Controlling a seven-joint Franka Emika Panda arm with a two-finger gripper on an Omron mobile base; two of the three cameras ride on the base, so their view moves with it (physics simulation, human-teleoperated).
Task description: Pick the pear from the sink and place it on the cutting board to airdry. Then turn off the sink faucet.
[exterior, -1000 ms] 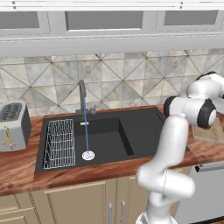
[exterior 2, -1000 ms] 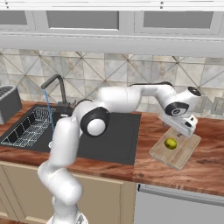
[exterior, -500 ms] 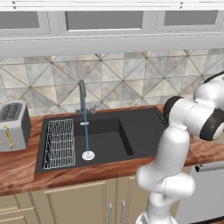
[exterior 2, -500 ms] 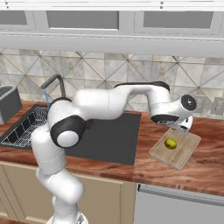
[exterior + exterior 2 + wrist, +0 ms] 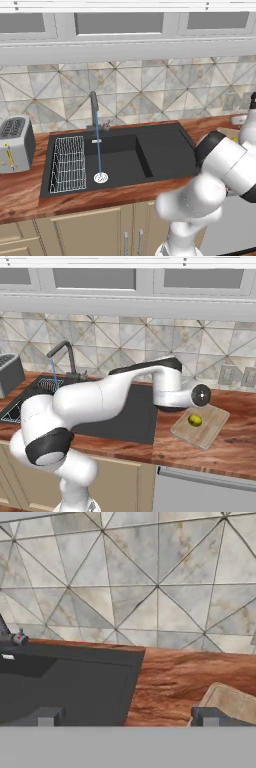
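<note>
The gripper [image 5: 127, 716], jaws spread and empty, faces the backsplash; the pear [image 5: 195, 419] rests mid cutting board [image 5: 212, 431], so a careless swing toward the running sink faucet [image 5: 94, 107] may miss its lever.

The sink [image 5: 165, 150] is sitting in the surface [image 5: 235, 448] across the middle of the left base view, with the wire rack [image 5: 68, 162] standing in its left part and the drain [image 5: 101, 177] lying just right of the rack. The faucet [image 5: 94, 107] is standing at the sink's back edge. A toaster [image 5: 15, 143] is sitting at the far left. In the right base view, the pear [image 5: 195, 419] is lying on the cutting board [image 5: 212, 428], right of the sink.
</note>
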